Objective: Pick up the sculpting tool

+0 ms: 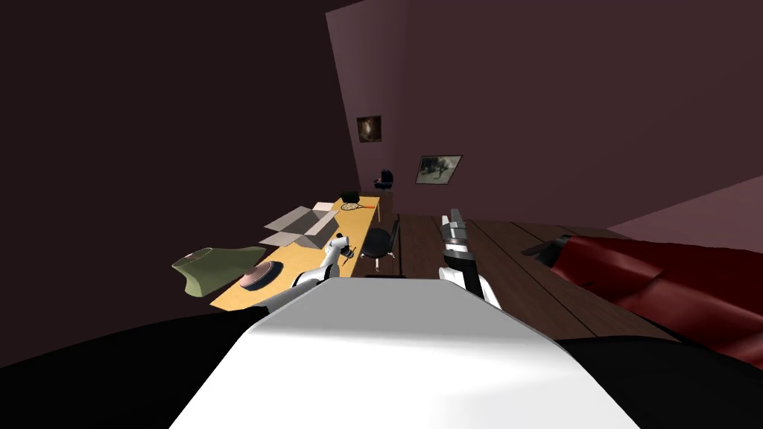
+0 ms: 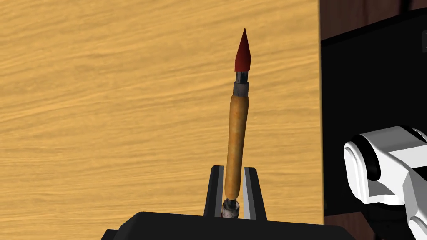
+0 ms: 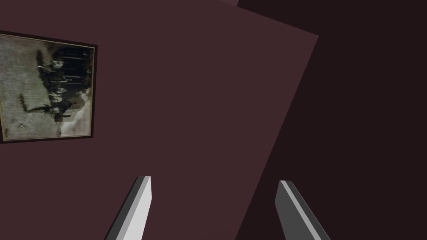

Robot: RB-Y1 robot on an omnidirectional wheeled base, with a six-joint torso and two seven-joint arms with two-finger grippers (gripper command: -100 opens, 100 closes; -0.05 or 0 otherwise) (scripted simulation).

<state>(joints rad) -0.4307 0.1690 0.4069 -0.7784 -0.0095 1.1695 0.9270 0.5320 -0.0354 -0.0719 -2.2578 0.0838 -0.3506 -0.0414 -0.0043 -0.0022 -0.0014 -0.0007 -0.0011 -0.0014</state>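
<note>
The sculpting tool (image 2: 237, 141) has a tan wooden handle, a grey metal collar and a red pointed tip. My left gripper (image 2: 232, 189) is shut on the lower end of its handle, the tool standing out along the fingers over the wooden tabletop (image 2: 104, 116). In the head view the left gripper (image 1: 343, 249) hovers over the long yellow table (image 1: 309, 257) near its right edge. My right gripper (image 3: 212, 208) is open with nothing between its fingers, and in the head view the right gripper (image 1: 452, 223) is raised above the dark floor.
On the table lie an open grey cardboard box (image 1: 302, 226), a green bust-like form (image 1: 212, 267), a round dark dish (image 1: 259, 275) and a racket (image 1: 359, 205). A black office chair (image 1: 380, 242) stands at the table's right side. A red sofa (image 1: 663, 279) lies to the right.
</note>
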